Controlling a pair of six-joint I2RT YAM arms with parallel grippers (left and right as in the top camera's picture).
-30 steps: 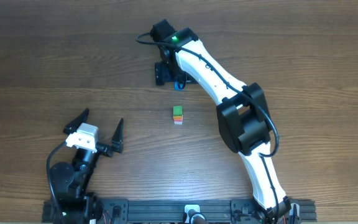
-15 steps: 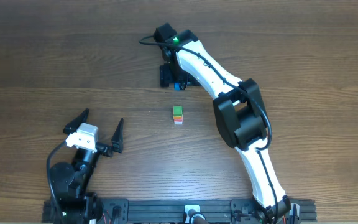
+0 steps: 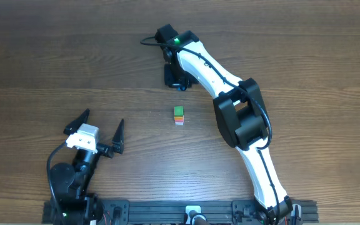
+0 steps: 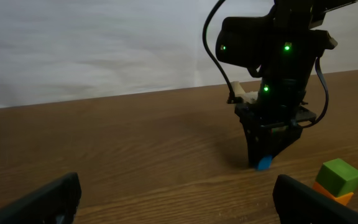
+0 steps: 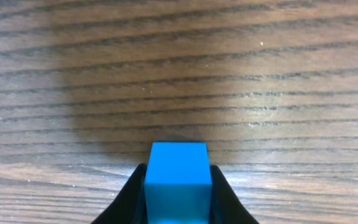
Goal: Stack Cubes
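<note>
Looking at the top view, you see your right hand (image 3: pixel 178 82) in the upper middle, pinching the blue cube (image 3: pixel 180 88). Near the centre, well apart from it, the green cube (image 3: pixel 179 111) sits on the orange cube (image 3: pixel 179 117). Your left hand (image 3: pixel 104 116) rests at lower left, fingers spread wide. In the left wrist view, the blue cube hangs low at the tabletop (image 4: pixel 135 143), right of centre, with the stack at lower right. In the right wrist view, both fingers press the blue cube's sides at bottom centre.

A cube (image 5: pixel 178 177) sits in the right tool (image 3: pixel 178 82), behind the stack (image 3: pixel 179 115) on the bench (image 3: pixel 305 75); the left tool (image 3: pixel 100 130) is front-left, well apart.
</note>
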